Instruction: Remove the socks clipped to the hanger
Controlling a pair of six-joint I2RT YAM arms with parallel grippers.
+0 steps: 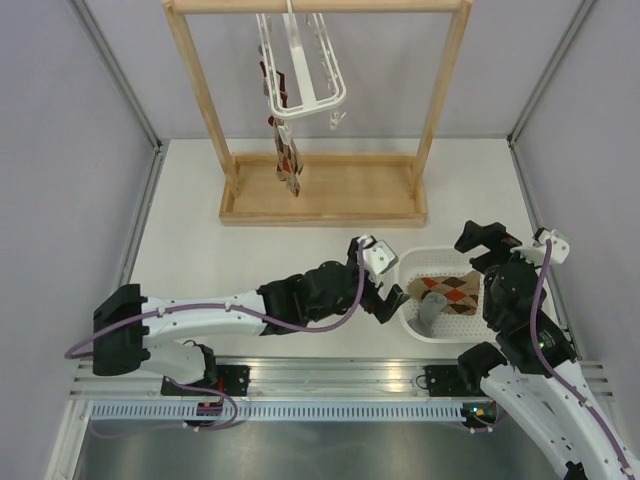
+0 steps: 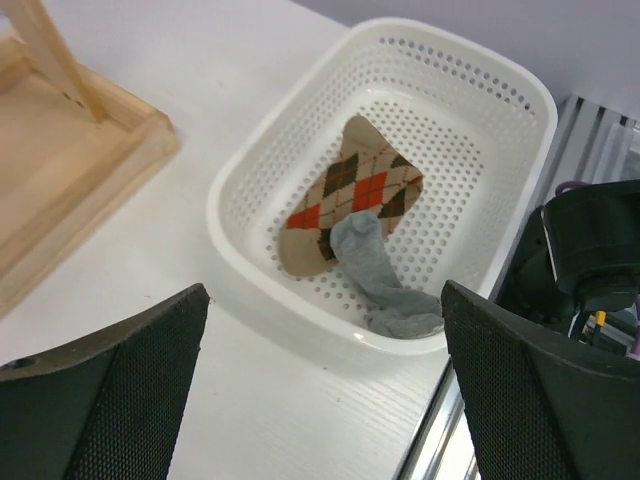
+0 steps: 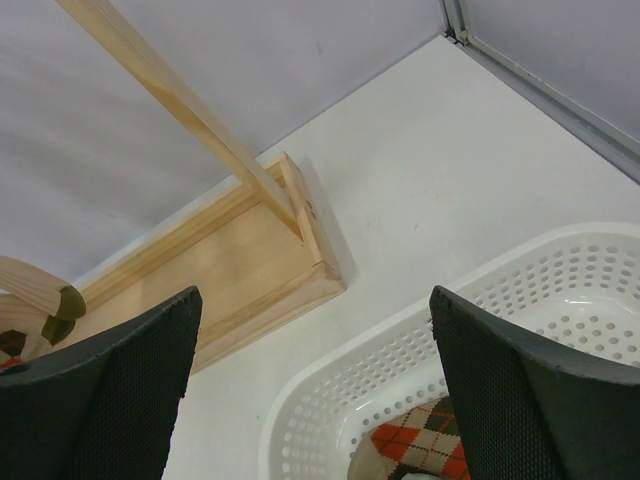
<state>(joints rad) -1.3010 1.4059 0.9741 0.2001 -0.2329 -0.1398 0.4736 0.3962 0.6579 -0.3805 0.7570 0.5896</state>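
Basket (image 2: pixel 452 32) holds argyle sock (image 2: pixel 355 190), grey sock (image 2: pixel 375 270); wooden rack (image 1: pixel 320 200) beyond, hanger (image 1: pixel 310 104) hung

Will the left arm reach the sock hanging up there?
Probably yes: the left tool is open and empty beside the basket, and nothing blocks the way to the hanging sock.

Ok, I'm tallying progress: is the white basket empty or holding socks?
Not empty: an argyle sock and a grey sock lie inside the basket, the grey one partly overlapping the argyle one.
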